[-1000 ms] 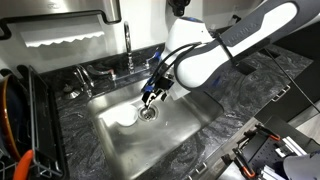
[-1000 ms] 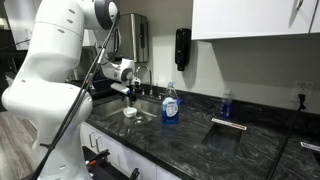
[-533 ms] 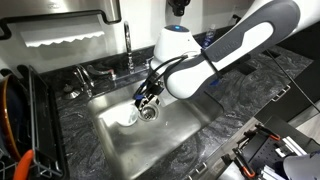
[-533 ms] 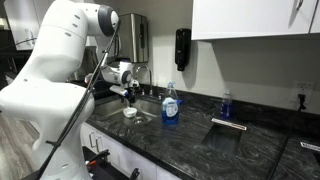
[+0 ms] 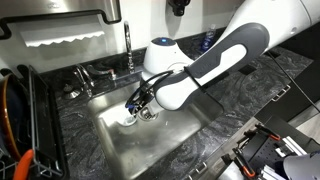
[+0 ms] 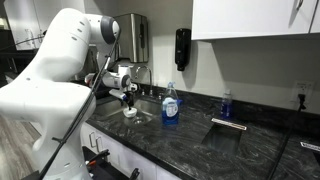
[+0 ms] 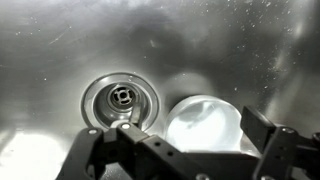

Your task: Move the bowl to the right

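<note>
One bowl (image 7: 205, 122), white and glossy, is sitting on the floor of the steel sink (image 5: 170, 140). It is lying just beside the round metal drain strainer (image 7: 121, 97) and, as far as the wrist view is showing, not touching it. The gripper (image 7: 178, 138) is hanging low over the bowl with its jaws spread wide, grasping nothing. One finger (image 7: 98, 150) is standing near the strainer and the other past the bowl's far side, so the bowl is lying between them. In both exterior views the white arm (image 5: 215, 60) is reaching down into the basin, with the gripper (image 5: 138, 101) hovering right above the bowl (image 5: 121, 118). A blue soap bottle (image 6: 171, 104) is standing on the dark marbled counter (image 6: 200, 135) by the sink (its label is too small to read).
</note>
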`<state>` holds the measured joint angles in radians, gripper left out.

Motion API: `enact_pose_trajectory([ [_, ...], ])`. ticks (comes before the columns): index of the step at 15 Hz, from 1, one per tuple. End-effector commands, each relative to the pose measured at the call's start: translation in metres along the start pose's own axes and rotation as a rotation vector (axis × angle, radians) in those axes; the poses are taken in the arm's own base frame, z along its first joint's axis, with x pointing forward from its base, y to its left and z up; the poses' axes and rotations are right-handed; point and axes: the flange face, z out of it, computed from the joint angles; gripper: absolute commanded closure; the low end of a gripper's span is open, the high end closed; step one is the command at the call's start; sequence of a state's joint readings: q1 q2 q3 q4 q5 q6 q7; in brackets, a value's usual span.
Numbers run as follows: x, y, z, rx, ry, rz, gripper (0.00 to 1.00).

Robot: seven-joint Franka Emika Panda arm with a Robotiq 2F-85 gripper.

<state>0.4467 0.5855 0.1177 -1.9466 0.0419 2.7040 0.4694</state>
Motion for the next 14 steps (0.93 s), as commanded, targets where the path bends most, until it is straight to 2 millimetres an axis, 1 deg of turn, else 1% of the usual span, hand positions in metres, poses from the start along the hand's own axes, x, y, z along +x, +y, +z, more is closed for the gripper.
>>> enact_pose_trajectory([
  [1,0.01,-0.005,0.016,-0.01,0.0,0.044,0.0],
  [7,0.021,-0.002,0.032,-0.03,0.015,0.101,0.0],
  [14,0.031,0.0,0.05,-0.046,0.022,0.125,0.0],
])
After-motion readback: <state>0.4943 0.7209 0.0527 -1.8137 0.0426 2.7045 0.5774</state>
